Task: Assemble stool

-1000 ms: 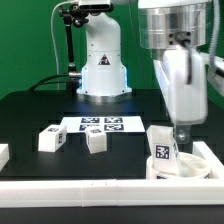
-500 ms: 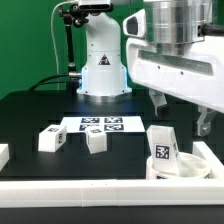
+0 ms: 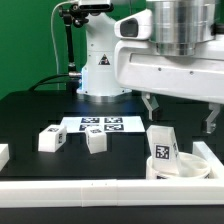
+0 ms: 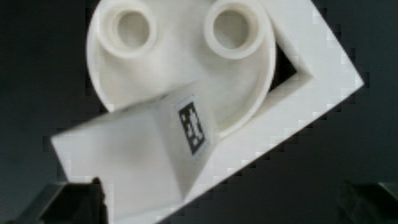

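The white round seat [image 3: 186,169] lies at the exterior view's front right, in the corner of the white rails. One blocky leg [image 3: 162,147] with a tag stands on it. Two more tagged legs [image 3: 52,138] [image 3: 96,141] lie loose on the black table to the left. My gripper [image 3: 179,118] hangs open and empty just above the standing leg, a finger [image 3: 150,106] on each side. In the wrist view the seat [image 4: 169,60] shows two round holes, and the leg [image 4: 178,135] lies across it. My gripper [image 4: 217,205] has dark fingertips [image 4: 71,200] at the picture's corners.
The marker board [image 3: 102,125] lies flat behind the loose legs. White rails edge the table at the front [image 3: 90,192] and right [image 3: 212,155]. A short white block [image 3: 3,155] sits at the left edge. The robot base [image 3: 102,70] stands at the back.
The gripper was down at the top of the standing leg. It has turned and risen a little. The leg stays upright on the seat.
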You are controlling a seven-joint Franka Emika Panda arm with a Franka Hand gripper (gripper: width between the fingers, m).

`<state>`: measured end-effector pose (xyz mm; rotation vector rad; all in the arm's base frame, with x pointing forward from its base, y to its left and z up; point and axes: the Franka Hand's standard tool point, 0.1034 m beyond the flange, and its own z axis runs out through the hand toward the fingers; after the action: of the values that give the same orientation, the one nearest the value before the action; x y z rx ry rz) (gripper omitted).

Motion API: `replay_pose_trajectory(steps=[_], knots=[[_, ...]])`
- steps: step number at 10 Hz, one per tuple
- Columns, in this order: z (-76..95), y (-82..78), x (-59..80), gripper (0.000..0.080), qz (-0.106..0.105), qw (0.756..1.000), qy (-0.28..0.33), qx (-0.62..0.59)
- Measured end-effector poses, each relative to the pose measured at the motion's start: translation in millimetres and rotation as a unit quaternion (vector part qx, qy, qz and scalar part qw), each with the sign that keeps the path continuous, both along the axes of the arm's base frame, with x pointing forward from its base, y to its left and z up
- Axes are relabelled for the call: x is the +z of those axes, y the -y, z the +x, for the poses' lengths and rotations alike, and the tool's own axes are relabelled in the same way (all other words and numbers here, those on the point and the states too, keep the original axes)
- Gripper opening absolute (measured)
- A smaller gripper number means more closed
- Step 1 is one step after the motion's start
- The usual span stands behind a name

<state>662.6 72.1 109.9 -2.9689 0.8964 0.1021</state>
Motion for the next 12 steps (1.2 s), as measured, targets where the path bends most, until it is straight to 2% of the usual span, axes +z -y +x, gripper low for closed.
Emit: replay_pose_trajectory(steps=[2,4,8,12], knots=[[2.6,1.4,1.1,0.0649,0.003,0.995,0.015,0.097],[4.9,2.8,2.2,0.0649,0.003,0.980,0.037,0.196],[5.5,7.6,0.9,0.0649,-0.002,0.952,0.043,0.304],[5.6,14.3,-0.3,0.0649,-0.015,0.899,0.042,0.436]])
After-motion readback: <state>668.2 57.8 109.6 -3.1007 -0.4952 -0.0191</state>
